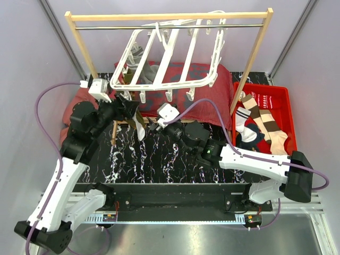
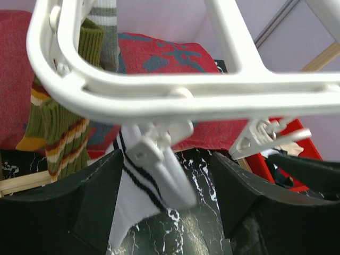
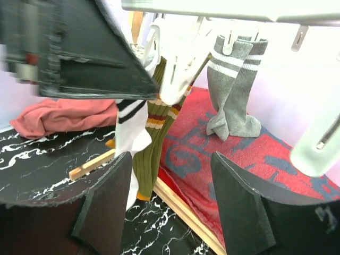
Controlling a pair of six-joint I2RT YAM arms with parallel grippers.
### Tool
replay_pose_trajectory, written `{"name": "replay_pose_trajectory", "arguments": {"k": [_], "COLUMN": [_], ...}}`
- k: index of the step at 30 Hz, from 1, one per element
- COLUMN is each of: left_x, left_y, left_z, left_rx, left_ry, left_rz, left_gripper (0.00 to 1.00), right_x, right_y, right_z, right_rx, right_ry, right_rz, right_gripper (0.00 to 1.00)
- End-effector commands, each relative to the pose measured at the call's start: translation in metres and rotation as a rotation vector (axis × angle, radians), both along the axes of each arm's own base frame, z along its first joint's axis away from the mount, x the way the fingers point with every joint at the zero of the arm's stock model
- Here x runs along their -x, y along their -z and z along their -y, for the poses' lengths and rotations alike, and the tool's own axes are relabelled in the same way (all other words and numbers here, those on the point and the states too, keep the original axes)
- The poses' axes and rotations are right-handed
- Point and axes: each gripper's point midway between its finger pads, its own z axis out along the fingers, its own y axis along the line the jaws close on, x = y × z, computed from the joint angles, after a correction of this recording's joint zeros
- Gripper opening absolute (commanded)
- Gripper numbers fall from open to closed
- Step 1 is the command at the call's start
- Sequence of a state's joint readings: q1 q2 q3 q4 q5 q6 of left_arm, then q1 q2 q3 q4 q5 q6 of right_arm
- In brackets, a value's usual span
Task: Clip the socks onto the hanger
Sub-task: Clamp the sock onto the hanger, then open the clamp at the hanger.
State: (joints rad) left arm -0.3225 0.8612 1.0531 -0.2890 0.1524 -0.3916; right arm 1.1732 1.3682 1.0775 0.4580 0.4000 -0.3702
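Left end effector (image 2: 166,175) and right end effector (image 3: 170,159): both spread apart, empty, flanking white striped sock (image 2: 133,212) hung from clip (image 2: 154,146) at near-left corner of hanger (image 1: 159,86). Judged light, limp, stretchy; best pinched at cuff.

Wooden rail (image 1: 170,16), red bin (image 1: 291,119), red cloth (image 1: 199,72)

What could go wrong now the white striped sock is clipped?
1. The clip may grip only the edge of the white striped sock; it could slip out.
2. The open left jaws flank that clip under the hanger; retreating might snag and swing it.
3. The olive striped sock hangs close by and could get brushed.
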Motion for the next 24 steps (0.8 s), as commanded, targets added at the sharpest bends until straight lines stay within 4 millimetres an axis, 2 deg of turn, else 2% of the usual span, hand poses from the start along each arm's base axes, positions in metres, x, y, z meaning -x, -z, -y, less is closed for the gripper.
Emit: {"name": "replay_pose_trajectory", "arguments": {"k": [1, 6, 10, 12, 17, 20, 24], "left_x": [0.027, 0.056, 0.073, 0.073, 0.066, 0.057, 0.042], "left_y": [-0.013, -0.032, -0.052, -0.057, -0.064, -0.064, -0.070], "left_z": [-0.001, -0.006, 0.002, 0.008, 0.036, 0.043, 0.041], "left_rx": [-0.017, -0.021, 0.010, 0.018, 0.017, -0.013, -0.037], "left_ry": [0.057, 0.082, 0.143, 0.161, 0.208, 0.159, 0.059], "left_rz": [0.056, 0.117, 0.167, 0.175, 0.163, 0.160, 0.184], "left_gripper": [0.71, 0.72, 0.72, 0.71, 0.69, 0.68, 0.67], "right_x": [-0.004, -0.003, -0.006, -0.009, -0.011, -0.011, -0.011], "right_y": [-0.017, -0.026, -0.027, -0.028, -0.031, -0.032, -0.029], "right_z": [0.005, -0.004, -0.004, 0.002, 0.007, 0.005, 0.009], "right_rx": [-0.094, -0.159, -0.202, -0.233, -0.273, -0.285, -0.300], "right_ry": [0.021, -0.006, 0.011, 0.046, 0.072, 0.066, 0.072], "right_rz": [0.048, 0.084, 0.097, 0.098, 0.139, 0.155, 0.158], "right_gripper": [0.69, 0.68, 0.68, 0.68, 0.68, 0.67, 0.67]}}
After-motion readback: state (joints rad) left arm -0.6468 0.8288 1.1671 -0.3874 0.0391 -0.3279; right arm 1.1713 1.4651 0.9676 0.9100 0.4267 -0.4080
